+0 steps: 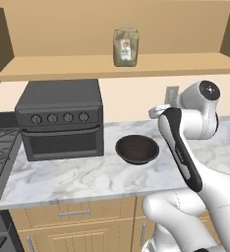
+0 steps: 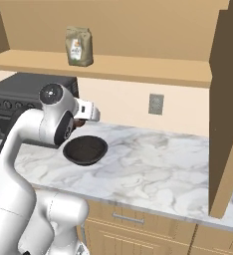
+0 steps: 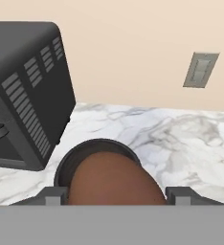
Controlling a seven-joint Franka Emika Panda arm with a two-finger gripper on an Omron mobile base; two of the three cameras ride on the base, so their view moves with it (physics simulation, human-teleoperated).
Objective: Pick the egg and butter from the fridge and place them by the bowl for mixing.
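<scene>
Marble countertop (image 1: 77, 179) under a wooden shelf carries a countertop oven (image 1: 60, 119) and the dark bowl (image 1: 137, 149). Shelf bag's (image 1: 125, 47) label is unreadable. Gripper (image 3: 114, 194) clasps a brown egg (image 3: 115, 179) above the bowl.

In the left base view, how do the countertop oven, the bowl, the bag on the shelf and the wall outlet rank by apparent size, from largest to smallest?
1. Countertop oven, clearly the largest.
2. Bowl.
3. Bag on the shelf. It stands farther back, so its true size against the bowl is uncertain.
4. Wall outlet, partly hidden by the arm, so its rank is uncertain.
</scene>
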